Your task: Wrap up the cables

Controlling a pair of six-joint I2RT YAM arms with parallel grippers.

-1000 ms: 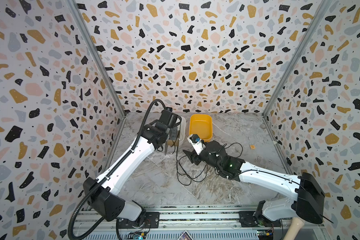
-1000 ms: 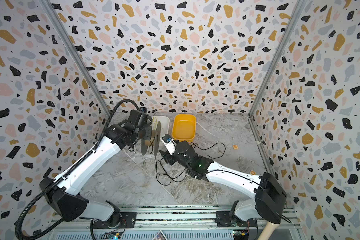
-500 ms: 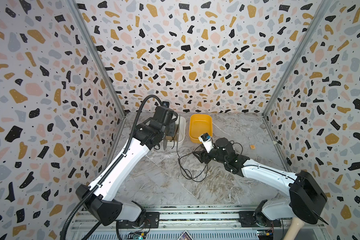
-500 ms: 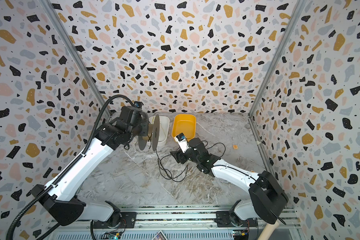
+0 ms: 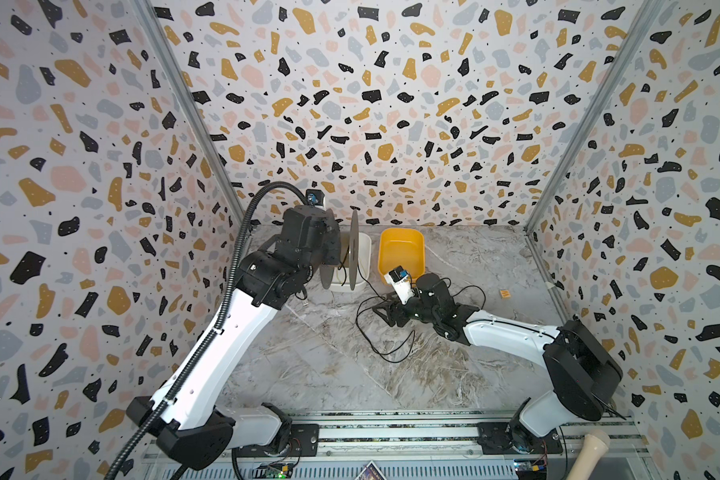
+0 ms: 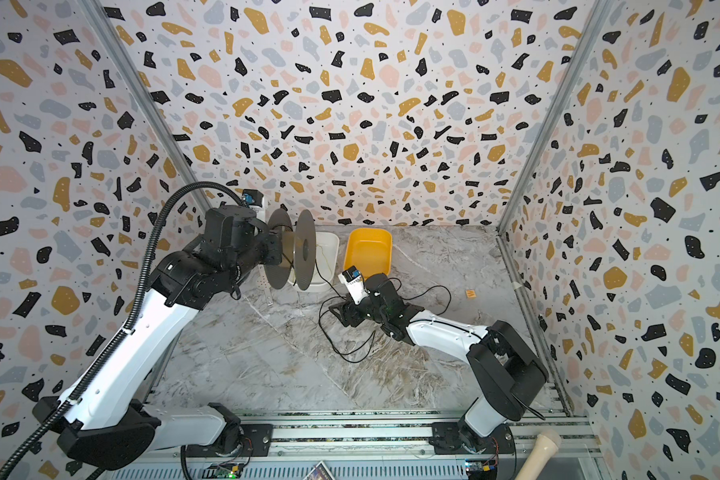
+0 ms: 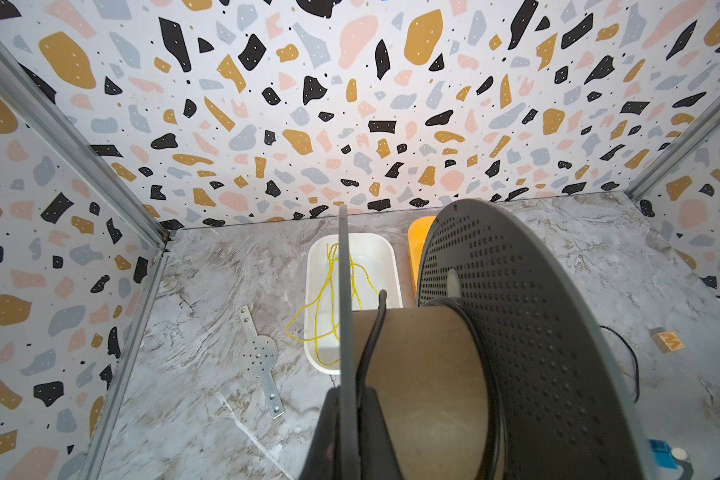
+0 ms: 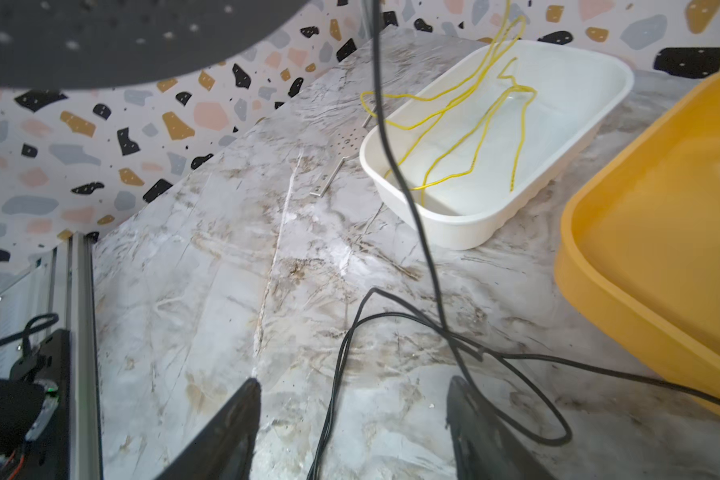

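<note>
Cables (image 8: pixel 449 332) sprawl in loose black loops on the desk (image 5: pixel 308 374), on the near side of the spool (image 5: pixel 353 249). The right claw (image 8: pixel 352 382) hangs low over them, jaws wide apart, gripping nothing. One strand climbs to the spool's cardboard core. The left claw (image 7: pixel 350 411) is clamped tight on the spool's flange, holding it up. Just behind the spool sits a white tray (image 7: pixel 387 257) with a yellow cord (image 7: pixel 330 282).

left arm (image 5: pixel 233 332): white shell, black joints, ribbed black hose (image 5: pixel 228 291); right arm (image 5: pixel 508 334): white, black joints
</note>
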